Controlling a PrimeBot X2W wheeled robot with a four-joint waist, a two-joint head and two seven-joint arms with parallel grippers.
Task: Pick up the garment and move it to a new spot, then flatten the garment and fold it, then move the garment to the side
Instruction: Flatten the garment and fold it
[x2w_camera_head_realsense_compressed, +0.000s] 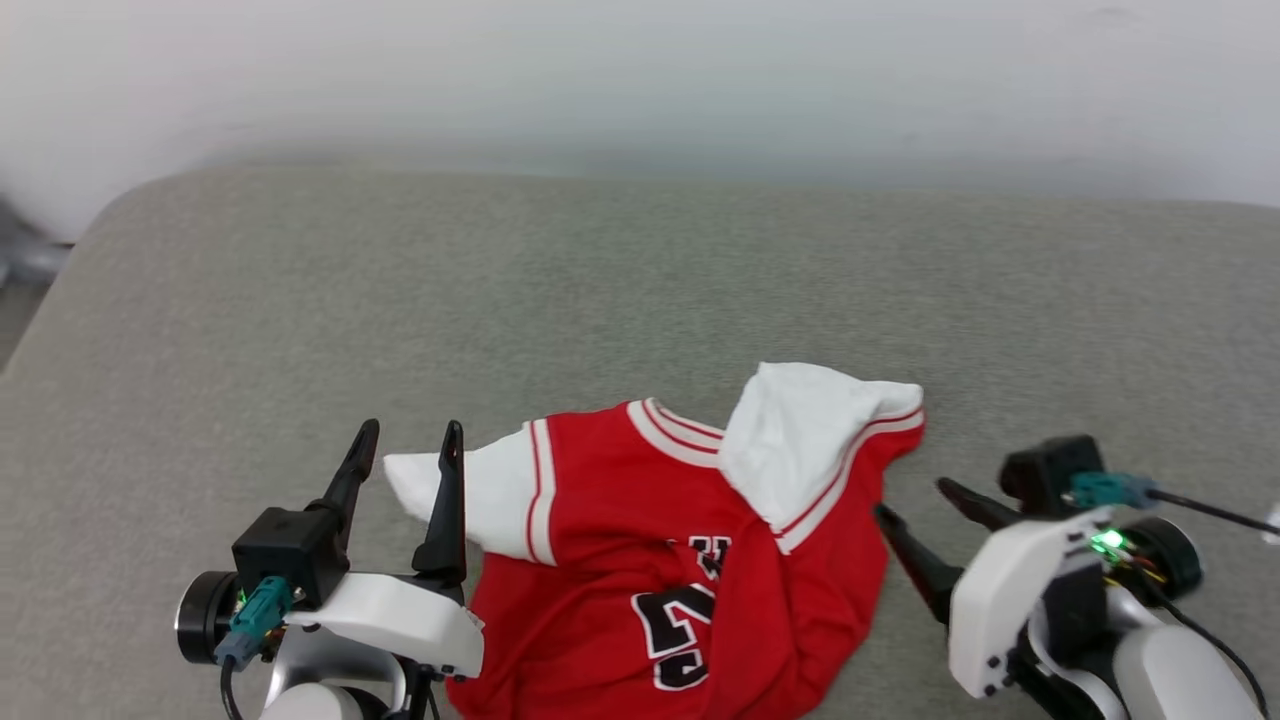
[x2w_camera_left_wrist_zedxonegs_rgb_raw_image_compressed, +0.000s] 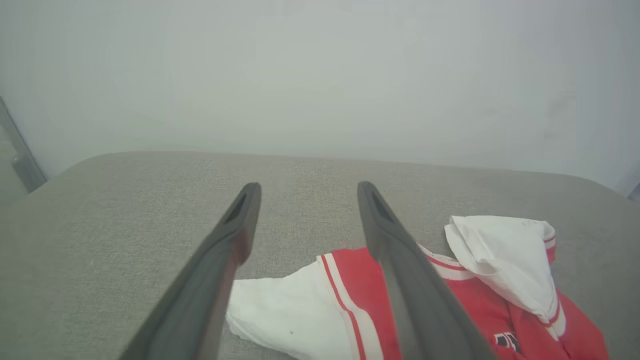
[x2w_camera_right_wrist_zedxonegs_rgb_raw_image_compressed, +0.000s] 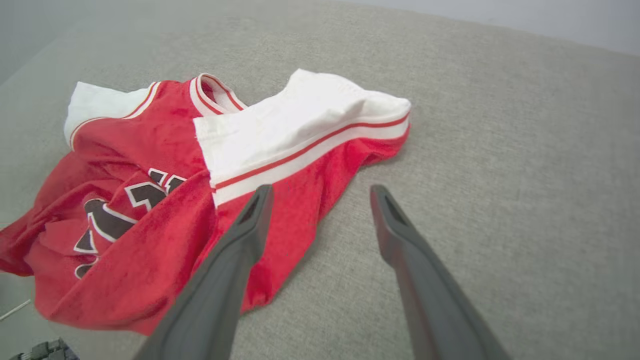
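On nubby grey upholstery (x2w_camera_head_realsense_compressed: 640, 280) lies the crumpled jersey (x2w_camera_head_realsense_compressed: 600, 520) — left claw (x2w_camera_head_realsense_compressed: 412, 430) and right claw (x2w_camera_head_realsense_compressed: 910, 497) wide, empty.

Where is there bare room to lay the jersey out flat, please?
The broad strip of grey surface between the jersey and the wall is bare, as is the patch left of the left gripper. It is crowded nearest the robot, where the jersey lies between it and the right gripper.
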